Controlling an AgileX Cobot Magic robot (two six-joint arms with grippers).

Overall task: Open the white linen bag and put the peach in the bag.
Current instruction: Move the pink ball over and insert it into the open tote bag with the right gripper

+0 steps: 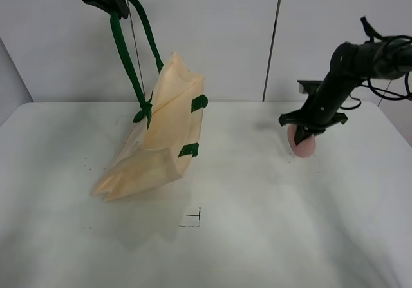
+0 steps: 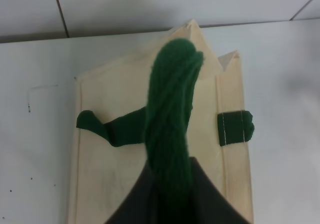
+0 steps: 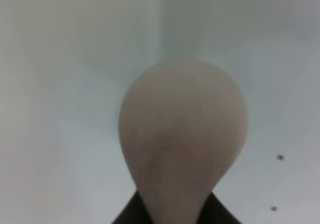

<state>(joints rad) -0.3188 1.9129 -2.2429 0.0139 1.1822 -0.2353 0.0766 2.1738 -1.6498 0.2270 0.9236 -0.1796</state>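
While the left hand (image 1: 109, 1) hangs high above the far left corner of the surface (image 1: 270, 243), pressed together on the twisted green straps (image 1: 132, 62), the bag (image 1: 161, 140) dangles from them at a slant. Its lower end rests on the surface left of the middle, and its upper end points toward the far edge. The left wrist view shows the straps running up between the dark fingers, with the cloth sides lying close together below. Two green tabs (image 1: 199, 102) sit on the bag's right side.

The peach (image 1: 302, 145) is near the right edge, toward the far side, well apart from the bag. The right hand (image 1: 306, 132) comes down over it and pinches it. Whether it touches the surface I cannot tell.

A small black corner mark (image 1: 193, 220) lies on the surface, nearer the front edge than the bag. A white panelled wall (image 1: 225, 37) rises behind the far edge.
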